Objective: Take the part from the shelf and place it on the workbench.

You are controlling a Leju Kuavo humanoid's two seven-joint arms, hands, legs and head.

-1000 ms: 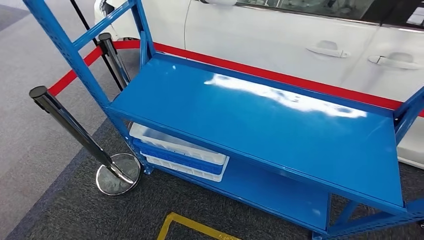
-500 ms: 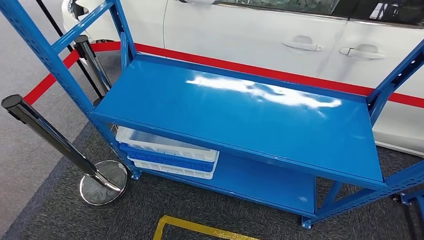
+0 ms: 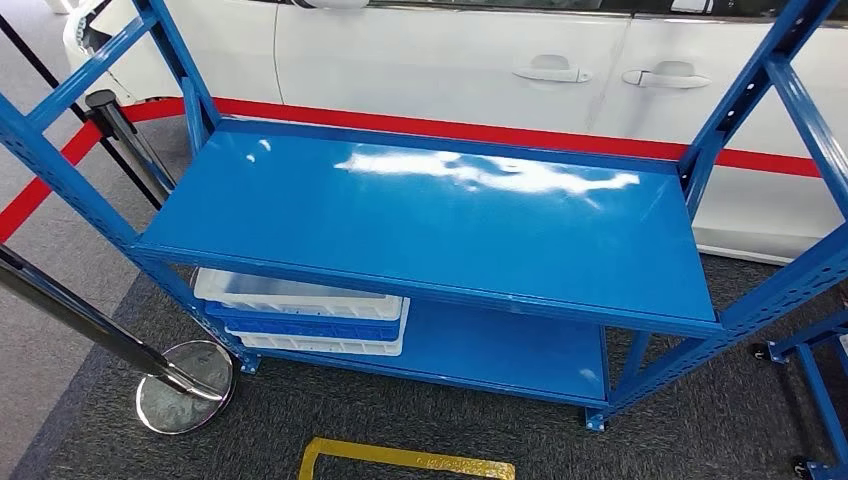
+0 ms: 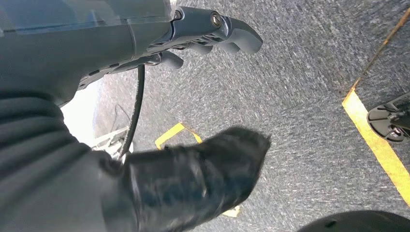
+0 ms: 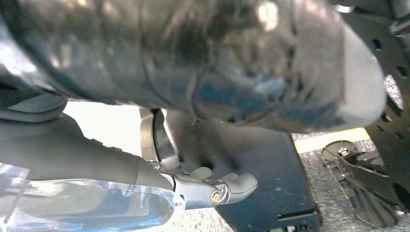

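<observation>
Nearest to me, my left hand (image 4: pixel 203 29) hangs above grey carpet (image 4: pixel 300 87), fingers loosely apart and bent, with nothing in them. My right hand (image 5: pixel 212 188) also hangs low. A blurred dark bulk covers most of it, but I can tell that its fingers lie apart. In the head view, a yellow floor marking (image 3: pixel 405 459) lies on the carpet at the near edge. To its left stands the chrome base of a stanchion (image 3: pixel 183 398), just beside the near left foot of the blue shelf unit (image 3: pixel 430 215). A stack of trays (image 3: pixel 305 315), white over blue over white, sits at the left end of the lower board. From this angle I cannot see what the trays hold, so I cannot pick out the part. A red barrier belt (image 3: pixel 40 185) runs past the shelf on its left. A white car (image 3: pixel 420 60) stands beyond, its door handles (image 3: pixel 552 72) facing me.
</observation>
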